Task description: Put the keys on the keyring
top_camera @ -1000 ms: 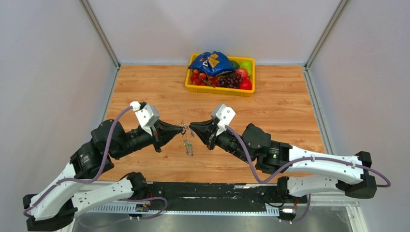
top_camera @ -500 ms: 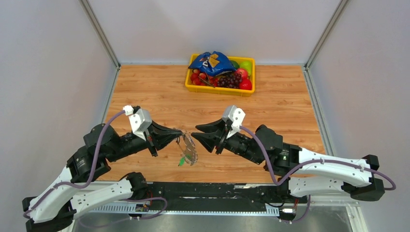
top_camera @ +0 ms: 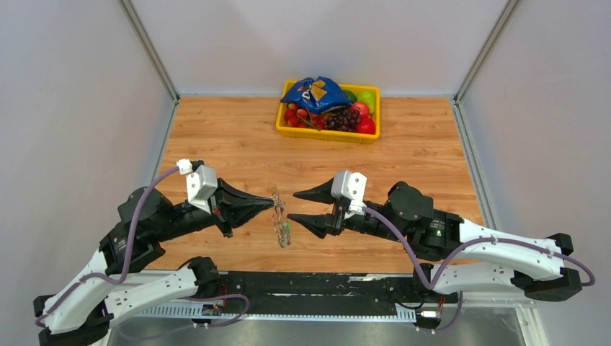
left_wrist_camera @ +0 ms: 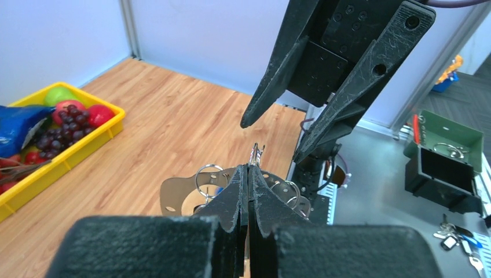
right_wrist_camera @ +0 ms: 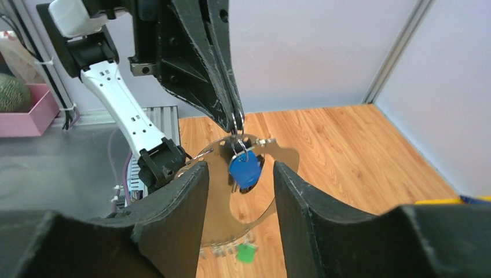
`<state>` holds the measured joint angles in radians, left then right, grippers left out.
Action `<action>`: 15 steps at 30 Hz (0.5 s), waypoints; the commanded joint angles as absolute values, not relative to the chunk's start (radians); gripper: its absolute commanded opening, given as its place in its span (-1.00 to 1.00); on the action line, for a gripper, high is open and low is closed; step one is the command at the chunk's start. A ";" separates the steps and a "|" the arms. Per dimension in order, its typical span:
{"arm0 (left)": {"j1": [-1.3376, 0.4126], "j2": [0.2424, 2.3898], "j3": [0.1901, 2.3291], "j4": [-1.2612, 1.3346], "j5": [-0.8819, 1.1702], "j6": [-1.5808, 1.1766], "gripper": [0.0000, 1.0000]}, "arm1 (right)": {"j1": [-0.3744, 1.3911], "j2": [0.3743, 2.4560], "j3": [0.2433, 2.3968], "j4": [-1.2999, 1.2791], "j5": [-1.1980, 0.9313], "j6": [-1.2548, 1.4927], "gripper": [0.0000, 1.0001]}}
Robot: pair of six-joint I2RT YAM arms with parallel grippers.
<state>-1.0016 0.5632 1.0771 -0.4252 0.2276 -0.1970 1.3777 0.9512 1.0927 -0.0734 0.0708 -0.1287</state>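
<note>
- Left gripper [top_camera: 272, 200]: clamped tight on the keyring [top_camera: 279, 222], dangling it above the table [top_camera: 216, 130] centre.
- Right gripper [top_camera: 293, 207]: jaws parted, holding nothing, facing the ring from just beside it.
- On the ring: 1 blue key [right_wrist_camera: 245, 169] and 1 green key [top_camera: 286, 229] hanging; probably far along, whether more remain cannot tell.

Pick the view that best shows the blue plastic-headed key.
Right wrist: the blue plastic-headed key hangs large and unobstructed mid-frame. Top external shows only a tiny dangling key cluster, the blue unreadable; in left wrist, that arm's own shut jaws hide it almost entirely.
</note>
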 commanded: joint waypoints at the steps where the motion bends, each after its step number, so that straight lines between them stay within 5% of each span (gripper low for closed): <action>1: -1.002 0.562 1.074 -0.316 0.315 -0.230 -0.99 | 1.375 0.956 1.157 -0.096 -0.042 -0.245 0.00; 15: -1.002 0.557 1.055 -0.259 0.410 -0.253 -0.99 | 1.375 0.987 1.206 -0.098 -0.157 -0.316 -0.08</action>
<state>-1.0016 0.5636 1.0523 -0.3508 0.3717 -0.2352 1.3777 0.9749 1.1519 -0.1127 -0.0929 -0.2993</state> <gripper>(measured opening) 0.008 0.476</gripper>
